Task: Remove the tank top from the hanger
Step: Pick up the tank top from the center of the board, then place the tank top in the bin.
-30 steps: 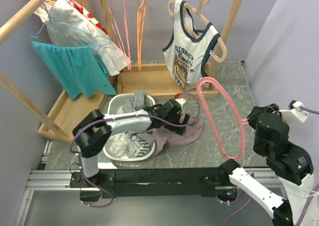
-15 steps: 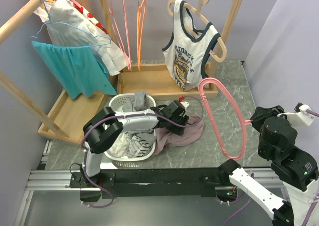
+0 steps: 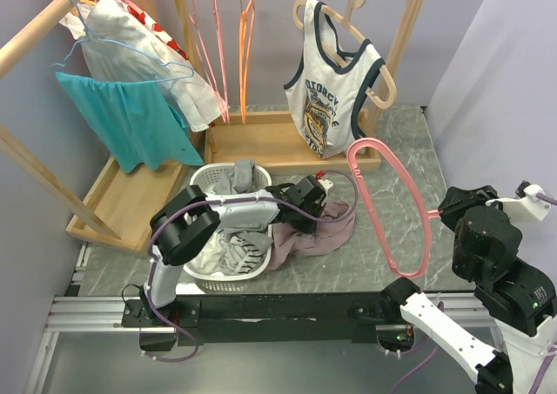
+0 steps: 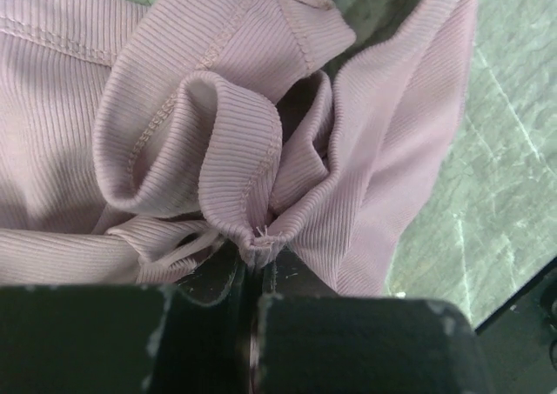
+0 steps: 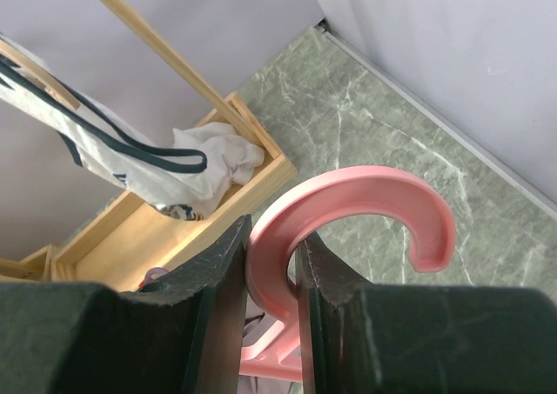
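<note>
Both closed: left pincer (image 4: 252, 268) pinches fold of tank top (image 3: 318, 230), lying on table (image 3: 387, 150) beside basket (image 3: 202, 182); right pincer (image 5: 271, 259) clamps hanger (image 5: 365, 194) neck. Risk: shallow pinch slips on lift, top drops.

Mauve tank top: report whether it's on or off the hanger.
Off. The tank top lies crumpled, pinched by the left gripper; the pink hanger in the right gripper is bare.
</note>
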Motion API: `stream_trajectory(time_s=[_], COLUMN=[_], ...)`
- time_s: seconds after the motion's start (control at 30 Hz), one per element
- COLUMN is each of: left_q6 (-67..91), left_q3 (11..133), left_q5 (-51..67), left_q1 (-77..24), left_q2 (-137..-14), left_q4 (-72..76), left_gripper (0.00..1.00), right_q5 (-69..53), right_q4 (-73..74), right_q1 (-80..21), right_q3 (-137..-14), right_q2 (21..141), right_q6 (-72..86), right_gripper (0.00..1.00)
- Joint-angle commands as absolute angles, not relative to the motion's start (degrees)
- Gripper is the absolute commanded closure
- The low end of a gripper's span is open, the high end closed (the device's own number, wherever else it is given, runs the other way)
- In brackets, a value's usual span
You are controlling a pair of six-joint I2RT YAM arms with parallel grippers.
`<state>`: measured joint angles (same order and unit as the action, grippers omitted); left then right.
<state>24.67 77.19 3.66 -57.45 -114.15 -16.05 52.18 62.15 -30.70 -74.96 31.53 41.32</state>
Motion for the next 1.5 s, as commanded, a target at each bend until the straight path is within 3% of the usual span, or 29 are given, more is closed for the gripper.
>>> stream_trajectory(time_s=[0.0, 0.23, 0.53, 0.73, 1.0, 1.47], left_q6=[23.12, 21.10, 16.53, 16.52, 20.38, 32.60], left_q3=[82.43, 91.13, 103.09, 99.76, 96.68, 69.80], left_q5=[3.87, 0.18, -17.39, -28.63, -32.60, -27.16], left_q1=[-56.96, -55.46, -53.62, -50.80, -50.80, -50.80], left_q2=[-108.91, -96.52, -82.37, -72.17, -60.83, -52.74], left_q4=[-18.19, -24.87, -34.01, -37.79, -41.22, -40.34], left_gripper=[0.99, 0.99, 0.99, 0.99, 0.99, 0.99], right_q5=[55.81, 59.24, 56.69, 54.94, 51.86, 45.53], right_q4=[60.99, 60.65, 58.62, 56.08, 52.30, 47.46], right_q1=[-30.32, -30.24, -30.32, -30.32, -30.32, -30.32], right_q3=[-76.55, -74.10, -71.19, -70.05, -68.47, -68.29], right_q2=[31.29, 29.36, 29.27, 29.88, 32.43, 36.65], right_q6=[42.28, 43.07, 43.51, 42.54, 41.40, 39.11], right_gripper=[0.98, 0.98, 0.98, 0.98, 0.98, 0.98])
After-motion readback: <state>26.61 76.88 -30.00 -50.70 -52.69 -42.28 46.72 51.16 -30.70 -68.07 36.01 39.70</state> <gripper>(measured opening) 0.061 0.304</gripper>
